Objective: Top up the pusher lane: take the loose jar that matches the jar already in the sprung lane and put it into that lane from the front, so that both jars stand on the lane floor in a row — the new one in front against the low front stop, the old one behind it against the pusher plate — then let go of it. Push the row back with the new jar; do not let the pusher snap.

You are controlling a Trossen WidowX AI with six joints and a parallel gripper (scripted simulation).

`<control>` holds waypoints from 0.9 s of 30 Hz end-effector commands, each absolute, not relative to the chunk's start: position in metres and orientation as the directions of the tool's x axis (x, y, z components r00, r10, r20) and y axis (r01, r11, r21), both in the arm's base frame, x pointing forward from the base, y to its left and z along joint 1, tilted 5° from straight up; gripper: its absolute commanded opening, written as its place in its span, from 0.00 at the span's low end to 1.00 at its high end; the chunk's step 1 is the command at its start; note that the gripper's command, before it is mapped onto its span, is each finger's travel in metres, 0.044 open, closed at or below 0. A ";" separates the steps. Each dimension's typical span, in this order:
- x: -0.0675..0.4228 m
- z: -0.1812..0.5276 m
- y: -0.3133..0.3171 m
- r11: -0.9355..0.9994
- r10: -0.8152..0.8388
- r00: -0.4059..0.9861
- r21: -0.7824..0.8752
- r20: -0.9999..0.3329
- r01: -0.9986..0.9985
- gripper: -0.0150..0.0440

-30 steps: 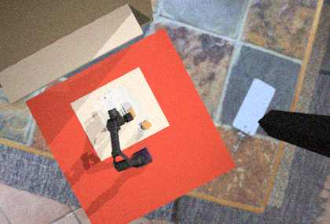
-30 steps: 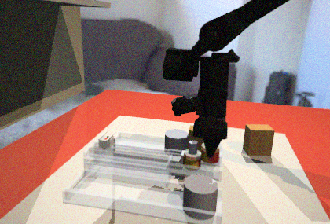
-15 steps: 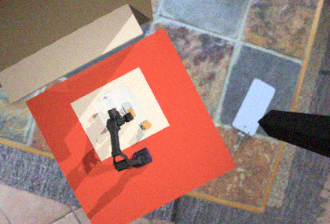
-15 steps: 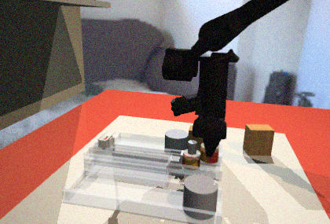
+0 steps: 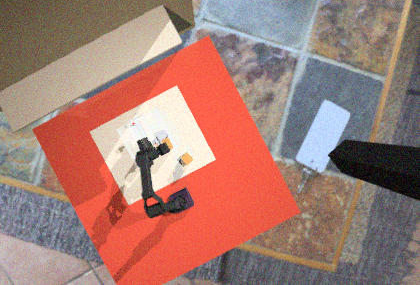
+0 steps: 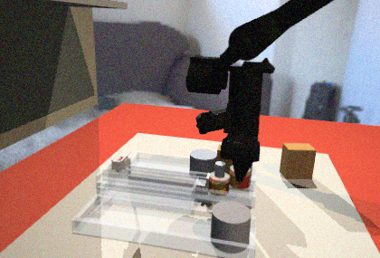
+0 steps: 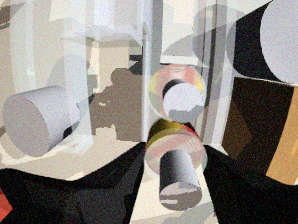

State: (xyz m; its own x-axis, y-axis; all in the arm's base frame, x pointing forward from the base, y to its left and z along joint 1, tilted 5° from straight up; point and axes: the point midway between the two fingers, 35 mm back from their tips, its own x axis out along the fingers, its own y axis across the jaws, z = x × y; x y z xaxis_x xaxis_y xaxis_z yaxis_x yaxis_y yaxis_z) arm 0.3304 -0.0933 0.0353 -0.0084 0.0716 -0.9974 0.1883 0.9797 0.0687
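Observation:
A clear lane rack [image 6: 90, 218] [image 5: 131, 130] stands on a cream mat [image 6: 289, 225]. A small jar [image 6: 219, 181] [image 7: 178, 92] with a grey lid and a yellow-red label stands near the front end of the middle lane. My gripper [image 6: 241, 176] [image 7: 173, 149] [image 5: 159, 146] is shut on a matching jar [image 6: 245, 181] [image 7: 178, 169]. It holds that jar upright right in front of the lane jar, at the rack's front edge. I cannot tell whether the two jars touch. A small grey block [image 6: 119, 164] with a red mark sits at the lane's far end.
One grey cylinder [image 6: 203, 159] [image 7: 266, 36] stands in the lane behind, another grey cylinder [image 6: 231, 225] [image 7: 40, 119] in the nearer lane. A brown cube [image 6: 297, 159] [image 5: 186, 158] sits on the mat to the right. A second cube [image 7: 266, 129] is close behind the gripper.

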 end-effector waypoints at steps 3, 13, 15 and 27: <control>0.336 0.032 -0.094 0.979 0.069 0.011 0.070 -0.998 0.190 0.25; 0.336 0.029 -0.093 0.979 0.069 0.011 0.070 -0.998 0.190 0.25; 0.336 0.029 -0.093 0.979 0.069 0.011 0.070 -0.998 0.190 0.25; 0.335 0.025 -0.093 0.979 0.069 0.011 0.070 -0.998 0.190 0.25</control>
State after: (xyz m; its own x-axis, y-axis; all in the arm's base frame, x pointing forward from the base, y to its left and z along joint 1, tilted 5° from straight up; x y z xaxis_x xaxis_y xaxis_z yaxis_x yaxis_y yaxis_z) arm 0.3303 -0.0927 0.0273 -0.0061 0.0708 -0.9975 0.1879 0.9798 0.0684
